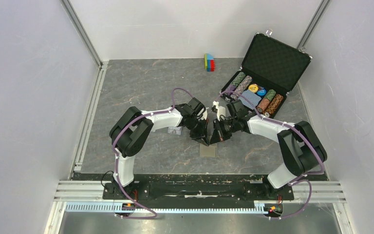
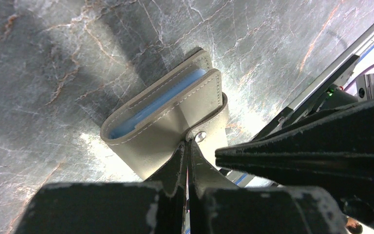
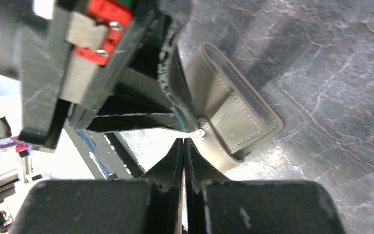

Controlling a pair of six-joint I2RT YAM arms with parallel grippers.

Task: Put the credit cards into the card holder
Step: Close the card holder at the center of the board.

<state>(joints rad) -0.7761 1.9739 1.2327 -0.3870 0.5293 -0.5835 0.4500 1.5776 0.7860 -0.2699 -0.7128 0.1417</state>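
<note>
Gripping the card holder (image 1: 207, 150) with the left arm near the front edge of the surface (image 1: 141, 87), with no card in hand yet.

Midway across the surface the two arms meet tip to tip. The left fingers (image 2: 175, 168) are clenched on the holder's flap beside the snap tab (image 2: 220, 124). The right fingers (image 3: 173, 163) are clenched too, with their tips just short of that tab. The holder is folded nearly flat, and its blue lining (image 2: 160, 105) shows through a narrow gap. The step in hand seems to be readying the holder. I cannot pick out the credit cards for certain; a small pale thing (image 1: 175, 130) lies beside the left forearm. Next, I judge, one arm must steady and spread the holder while the other goes to fetch a card. An open chip case (image 1: 276, 58) sits at the far right.
</note>
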